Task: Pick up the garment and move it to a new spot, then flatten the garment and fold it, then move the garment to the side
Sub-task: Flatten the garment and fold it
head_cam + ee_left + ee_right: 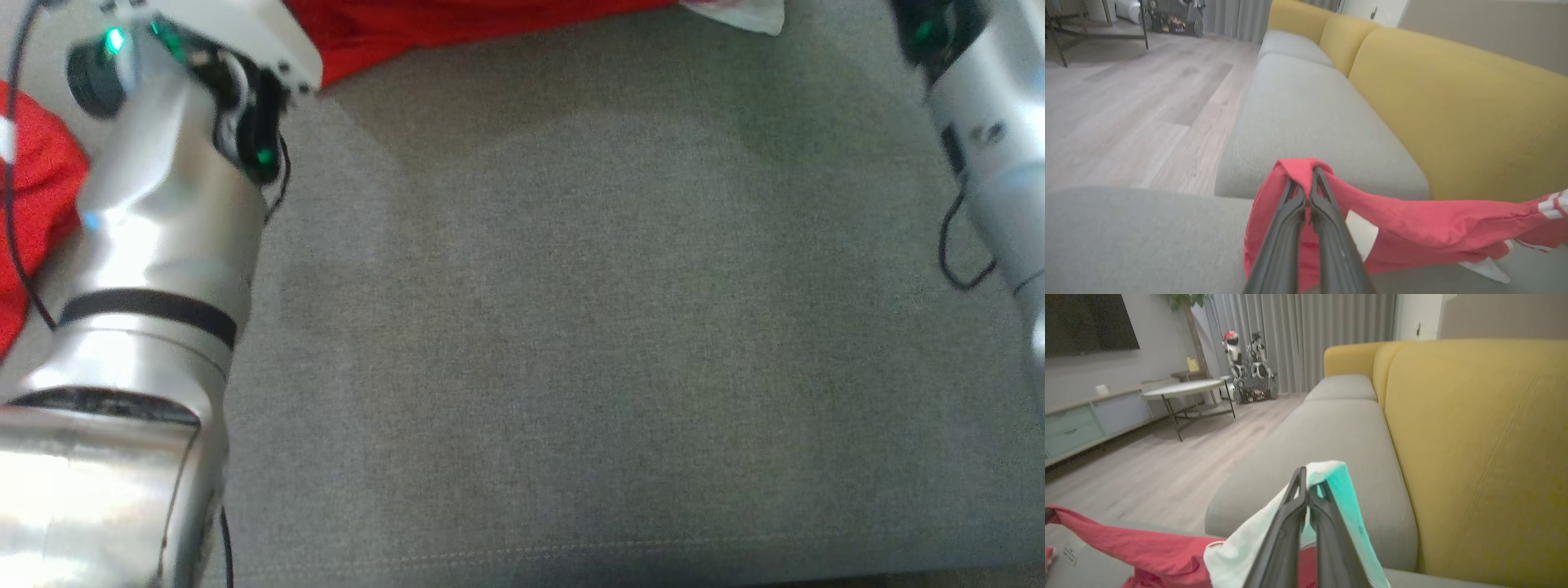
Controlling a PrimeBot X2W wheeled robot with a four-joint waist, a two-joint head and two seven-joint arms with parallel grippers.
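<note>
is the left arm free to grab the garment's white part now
Probably not: the left fingers are shut on the garment at its red edge, and the right fingers pinch the white part.

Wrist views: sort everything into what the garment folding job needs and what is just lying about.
Job: red cloth garment with white trim; left tool, shut on its red edge; right tool, shut on its white part; grey fabric sofa seat.
Lying about: round table on dark metal legs; parked wheeled robot by the grey curtains.

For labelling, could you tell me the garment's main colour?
Garment: red, clearest in left wrist view.
</note>
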